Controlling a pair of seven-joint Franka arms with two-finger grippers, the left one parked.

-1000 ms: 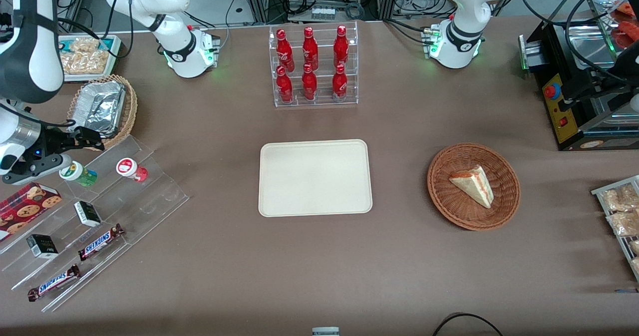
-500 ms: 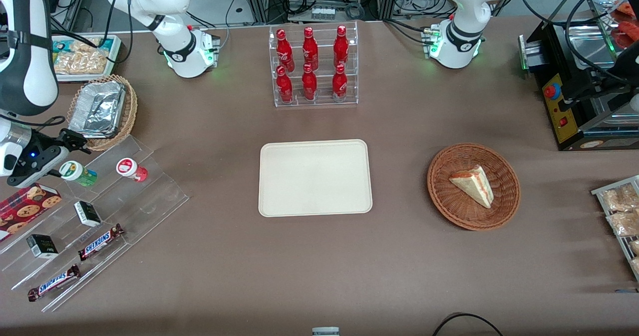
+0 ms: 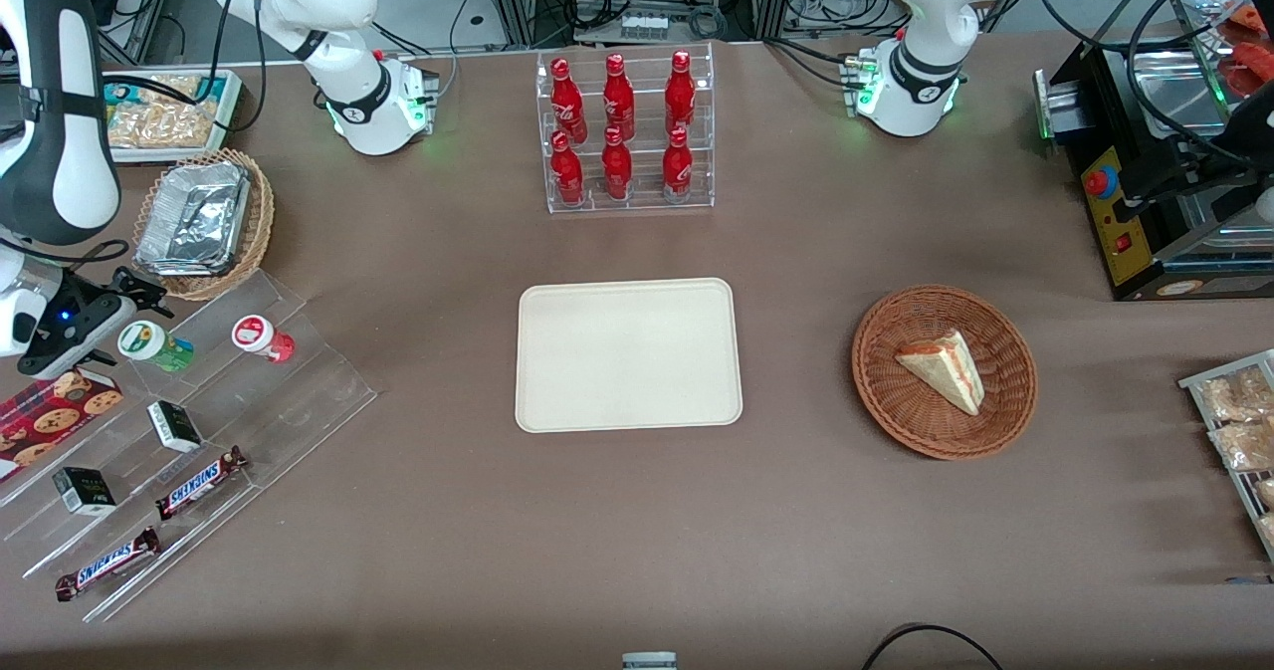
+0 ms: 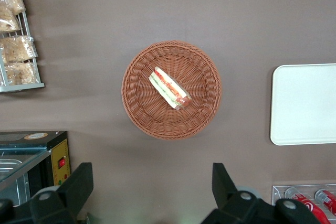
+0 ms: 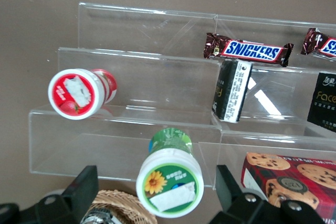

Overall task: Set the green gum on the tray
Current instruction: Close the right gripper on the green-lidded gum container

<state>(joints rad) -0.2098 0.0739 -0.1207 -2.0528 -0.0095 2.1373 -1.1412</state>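
Observation:
The green gum [image 3: 157,344] lies on its side on the top step of a clear acrylic rack [image 3: 299,381], toward the working arm's end of the table. Its white lid with a sunflower mark faces my right gripper [image 3: 105,324]. In the right wrist view the gum [image 5: 169,177] sits between the open gripper's [image 5: 156,190] two black fingers [image 5: 84,188], with a gap on each side. The cream tray [image 3: 627,354] lies flat mid-table with nothing on it, and its edge shows in the left wrist view [image 4: 304,103].
A red-bodied white-lidded bottle [image 3: 261,337] lies beside the green gum on the next step down. Snickers bars [image 3: 199,481] and small dark boxes fill the lower steps, and a cookie box [image 3: 50,406] is on the top step. A wicker basket with foil [image 3: 261,214] stands close by the gripper. A sandwich basket [image 3: 946,297] and a cola rack [image 3: 625,132] stand farther off.
My gripper has shifted toward the working arm's end of the table, so its fingers reach less far over the gum. The gum has not moved.

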